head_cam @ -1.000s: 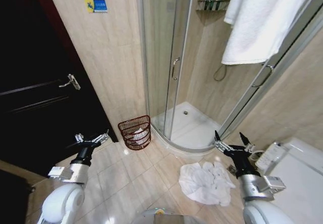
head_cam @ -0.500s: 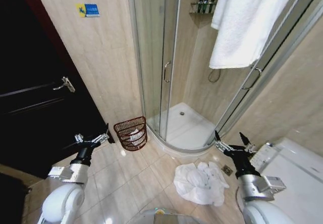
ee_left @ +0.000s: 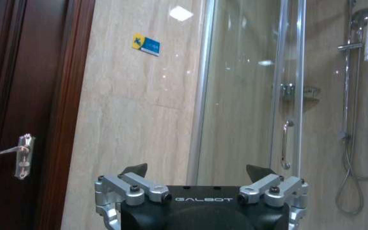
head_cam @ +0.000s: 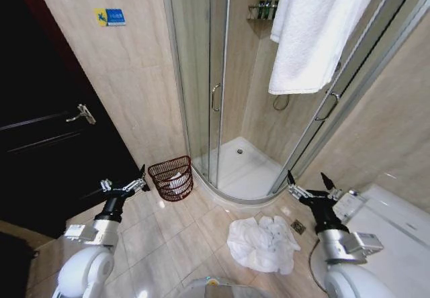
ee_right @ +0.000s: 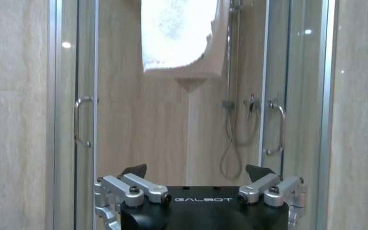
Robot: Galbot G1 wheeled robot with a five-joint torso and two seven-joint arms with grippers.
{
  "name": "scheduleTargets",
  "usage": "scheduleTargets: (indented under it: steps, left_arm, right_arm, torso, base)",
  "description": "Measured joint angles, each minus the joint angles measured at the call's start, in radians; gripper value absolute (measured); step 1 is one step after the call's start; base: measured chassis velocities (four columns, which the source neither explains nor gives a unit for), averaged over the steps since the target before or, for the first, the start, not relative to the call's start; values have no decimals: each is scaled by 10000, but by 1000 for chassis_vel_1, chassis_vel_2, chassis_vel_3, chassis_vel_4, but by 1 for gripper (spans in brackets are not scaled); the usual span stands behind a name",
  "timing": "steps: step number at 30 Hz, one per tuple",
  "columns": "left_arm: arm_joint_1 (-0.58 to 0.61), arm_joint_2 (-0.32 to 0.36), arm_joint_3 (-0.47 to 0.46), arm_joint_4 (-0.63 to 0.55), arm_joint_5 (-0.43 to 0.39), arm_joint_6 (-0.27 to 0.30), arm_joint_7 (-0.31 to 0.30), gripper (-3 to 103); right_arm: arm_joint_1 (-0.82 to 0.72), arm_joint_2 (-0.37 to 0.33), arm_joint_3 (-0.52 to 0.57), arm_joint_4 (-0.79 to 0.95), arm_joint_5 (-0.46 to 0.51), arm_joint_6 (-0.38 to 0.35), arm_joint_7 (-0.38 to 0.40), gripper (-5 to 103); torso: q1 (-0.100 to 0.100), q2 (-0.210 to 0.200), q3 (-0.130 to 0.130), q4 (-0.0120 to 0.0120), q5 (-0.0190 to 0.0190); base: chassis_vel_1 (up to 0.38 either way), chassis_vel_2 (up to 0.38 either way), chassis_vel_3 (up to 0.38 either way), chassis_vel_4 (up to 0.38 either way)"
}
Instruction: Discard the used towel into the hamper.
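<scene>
A crumpled white towel (head_cam: 262, 243) lies on the tiled floor in front of the shower. The hamper (head_cam: 170, 178), a small dark reddish-brown wire basket holding some white cloth, stands against the wall by the shower's left edge. My left gripper (head_cam: 124, 186) is held up at lower left, open and holding nothing, just left of the hamper; its spread fingers also face the wall as the left gripper (ee_left: 198, 170). My right gripper (head_cam: 309, 182) is raised at lower right, open, above and right of the towel; the right gripper (ee_right: 197, 170) faces the shower.
A glass shower enclosure (head_cam: 222, 110) fills the middle, with a clean white towel (head_cam: 316, 29) hanging over its right side. A dark door (head_cam: 47, 143) with a lever handle is at left. A white toilet (head_cam: 396, 237) stands at lower right. A floor drain (head_cam: 298, 227) sits beside the towel.
The whole head view has shifted: the scene slid left and down, so the camera moved. Both grippers keep their raised, open poses. The floor towel and hamper stay put.
</scene>
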Motion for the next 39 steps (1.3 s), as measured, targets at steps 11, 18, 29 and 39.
scheduleTargets:
  steps: [11,18,29,39]
  left_arm:
    - [3,51,76,-39,373,104,1,100]
    - [-303,166,558,377,732,277,-107,100]
    - [-243,255,772,579,975,425,-308,100]
    - [-173,122,642,643,1115,431,-327,100]
  right_arm:
    - [2339,-1332,37,-284,1091,-1025,641,100]
    - [4067,-2653,-25,-1011,1738,-1285,1394,100]
    - [6541,-4051,-404,-1958,3062,-1595,1705,100]
    - [9646,-4865,-1029,-4423,3176,-441,1114,100]
  torso:
    - [-16,-43,-20,0,2]
    - [-27,-63,-31,1,3]
    - [-35,-78,-41,3,3]
    - [-36,-88,-44,3,4]
  base:
    - [0,0,0,0]
    - [0,0,0,0]
    - [0,0,0,0]
    - [0,0,0,0]
